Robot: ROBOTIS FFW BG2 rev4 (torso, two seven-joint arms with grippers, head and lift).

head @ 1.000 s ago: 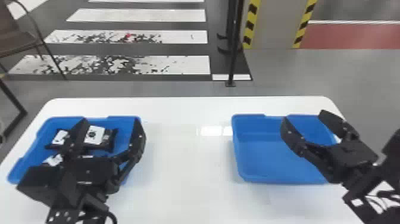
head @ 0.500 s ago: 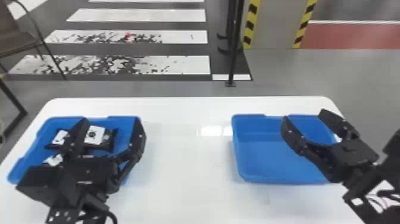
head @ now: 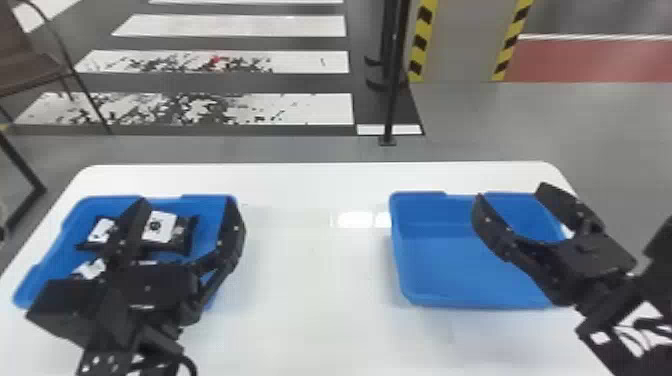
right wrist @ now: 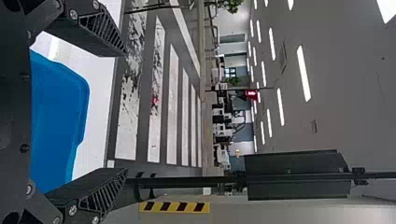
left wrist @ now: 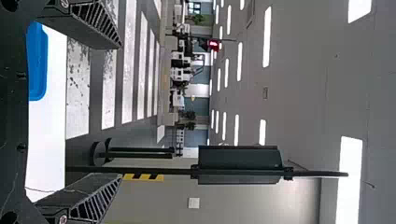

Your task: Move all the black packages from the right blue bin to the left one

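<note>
Okay so, sitting at my remote station, here's how it looks. The black packages (head: 159, 227) are in the left blue bin (head: 210, 201), which sits around 8 o'clock in my head view. I can see three white labels in there, but my own arm covers part of the bin, so I can't tell the exact package count. The left pincer (head: 187, 201) is in front of that bin, fingers spread wide, holding just air.

The right blue bin (head: 417, 300) is at about 4 o'clock, with a good patch of its blue floor showing. The right pincer (head: 511, 192) overlaps its right half, also spread wide with nothing gripped (the wrist cam agrees, sideways as ever).

Room-wise, there's a broad bare lane of white tabletop (head: 310, 265) between the two bins, running from 12 o'clock down to 6. Past the bins there's a thinner strip, then the straight far edge with rounded corners. The left bin's outer rim sits near the tabletop's 9 o'clock edge, so that side's tight. Beyond the far edge, a black pole (head: 391, 107) stands on the floor near 1 o'clock, and a chair (head: 30, 67) is at 10.
</note>
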